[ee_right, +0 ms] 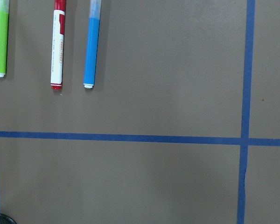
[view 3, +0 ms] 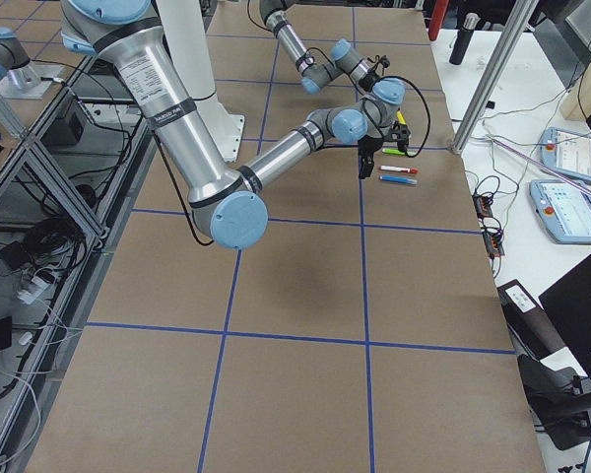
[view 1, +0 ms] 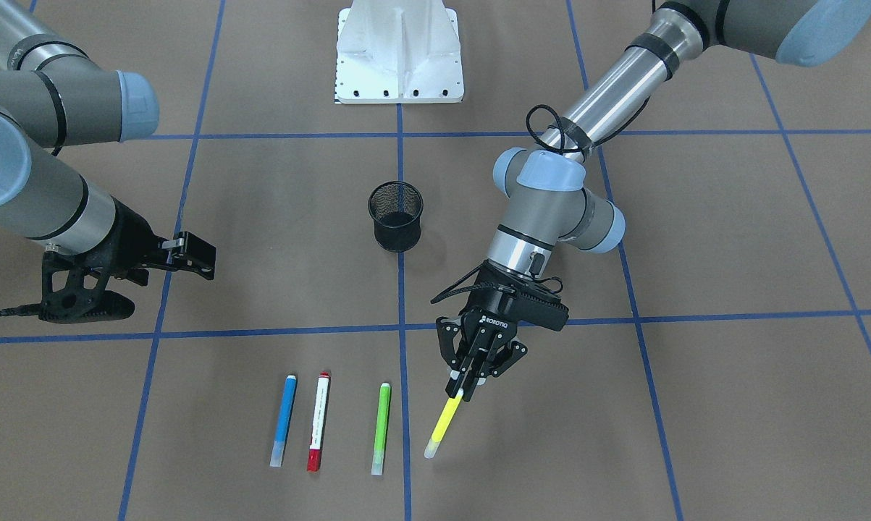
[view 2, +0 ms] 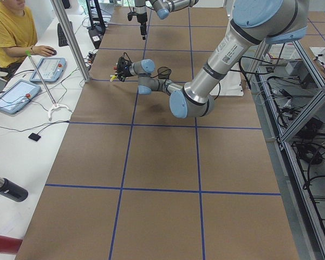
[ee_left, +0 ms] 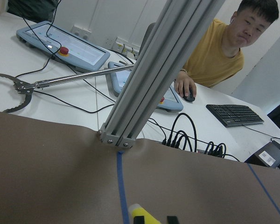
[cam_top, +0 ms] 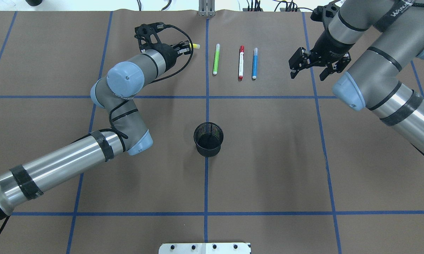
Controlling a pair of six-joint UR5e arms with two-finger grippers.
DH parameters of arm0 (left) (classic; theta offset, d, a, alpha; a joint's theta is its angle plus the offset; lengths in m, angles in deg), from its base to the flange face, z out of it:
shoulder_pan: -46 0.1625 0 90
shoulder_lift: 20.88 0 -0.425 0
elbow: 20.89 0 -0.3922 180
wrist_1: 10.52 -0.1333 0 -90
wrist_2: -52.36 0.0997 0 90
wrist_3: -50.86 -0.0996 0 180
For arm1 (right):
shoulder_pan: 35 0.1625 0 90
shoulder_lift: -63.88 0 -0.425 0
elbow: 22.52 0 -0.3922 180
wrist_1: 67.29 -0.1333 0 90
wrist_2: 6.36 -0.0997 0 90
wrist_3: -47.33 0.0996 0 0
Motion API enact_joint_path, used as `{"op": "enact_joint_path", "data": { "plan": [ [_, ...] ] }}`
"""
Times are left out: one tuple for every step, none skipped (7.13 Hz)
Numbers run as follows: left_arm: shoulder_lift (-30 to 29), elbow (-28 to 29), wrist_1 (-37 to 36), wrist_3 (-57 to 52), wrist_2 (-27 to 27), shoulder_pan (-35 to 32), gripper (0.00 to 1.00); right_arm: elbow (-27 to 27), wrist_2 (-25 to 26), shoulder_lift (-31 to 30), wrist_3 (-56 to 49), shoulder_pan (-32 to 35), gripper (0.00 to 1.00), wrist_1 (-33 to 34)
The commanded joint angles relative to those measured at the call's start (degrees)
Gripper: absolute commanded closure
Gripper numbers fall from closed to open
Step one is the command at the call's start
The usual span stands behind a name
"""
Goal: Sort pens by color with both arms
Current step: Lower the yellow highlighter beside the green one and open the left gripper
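Three pens lie side by side on the brown table: a blue pen (view 1: pixel 284 420), a white-barrelled pen with a red cap (view 1: pixel 318 422) and a green pen (view 1: pixel 381 428). My left gripper (view 1: pixel 464 387) is shut on the top end of the yellow pen (view 1: pixel 446 420), which slants down just right of the green one. Its pale tip pokes past the fingers in the overhead view, the yellow pen (cam_top: pixel 196 46). My right gripper (cam_top: pixel 307 74) hangs open and holds nothing, off to the side of the blue pen (cam_top: pixel 254 63). The right wrist view shows the green (ee_right: pixel 1 39), red (ee_right: pixel 59 44) and blue (ee_right: pixel 91 44) pens.
A black mesh cup (cam_top: pixel 208 139) stands at the table's middle on the blue tape line. The white base (view 1: pixel 399 54) sits at the robot's edge. Beyond the far edge are an aluminium post (ee_left: pixel 154 70), cables, tablets and a seated person (view 2: pixel 11 32).
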Motion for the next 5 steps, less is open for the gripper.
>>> {"op": "enact_joint_path", "data": {
  "plan": [
    [-0.89, 1.08, -0.09, -0.02, 1.63, 0.63, 0.96, -0.12, 0.22, -0.08, 0.00, -0.06, 0.00, -0.01],
    [-2.37, 2.92, -0.09, -0.02, 1.72, 0.63, 0.81, -0.04, 0.49, -0.08, 0.00, -0.06, 0.00, -0.10],
    [-2.56, 3.29, -0.09, -0.02, 1.72, 0.72, 0.59, -0.12, 0.75, -0.08, 0.00, -0.14, 0.00, -0.10],
    [-2.56, 3.29, -0.09, -0.02, 1.72, 0.81, 0.45, -0.12, 0.75, -0.08, 0.00, -0.14, 0.00, -0.01],
    [-2.56, 3.20, -0.09, -0.02, 1.72, 0.98, 0.37, -0.12, 0.75, -0.08, 0.00, -0.14, 0.00, -0.10]
  ]
}}
